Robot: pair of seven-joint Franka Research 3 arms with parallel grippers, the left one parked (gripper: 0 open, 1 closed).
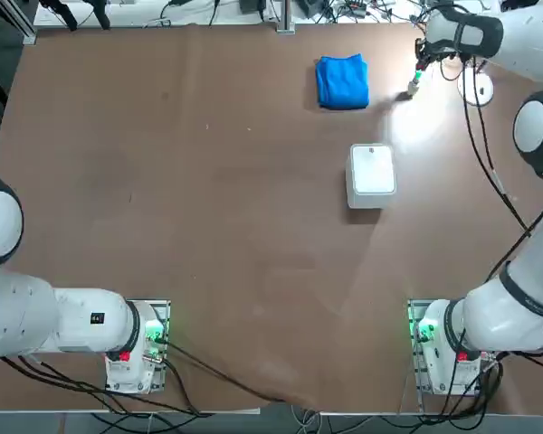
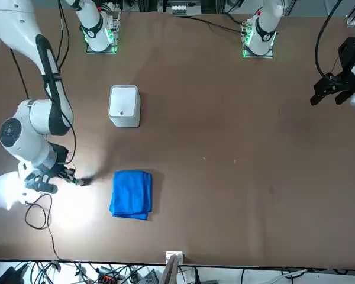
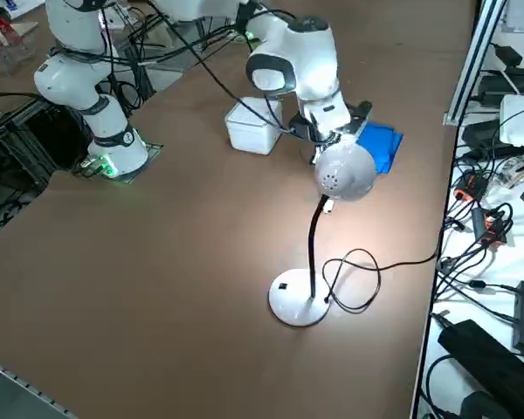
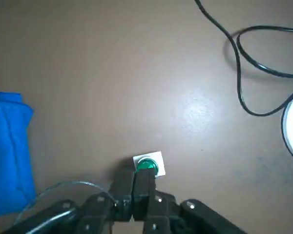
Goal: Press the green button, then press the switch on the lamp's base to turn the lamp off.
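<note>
The right gripper point(image 4: 139, 178) is positioned with its fingers pressed together, and no object is pinched between them. The fingertips are located over the green button point(image 4: 147, 165); whether the cap is touched or depressed cannot be determined. The button's pale body is seated on the table point(image 1: 226, 181), near the table's far edge and toward its far right corner as viewed from the arms' bases.

The lamp point(image 3: 312, 249) is placed nearer that same corner, with its shade over the table. The lamp's base point(image 3: 290, 301), a flat white disc, is laid on the table surface. The switch point(image 3: 282, 285) is visible as a small dark dot on the disc. A looped black cord point(image 3: 377, 278) is routed beside the base.

A folded blue cloth point(image 1: 342, 82) is located near the far edge, to the left of the button. A white box point(image 1: 372, 170) is set between the cloth and the arms' side.
</note>
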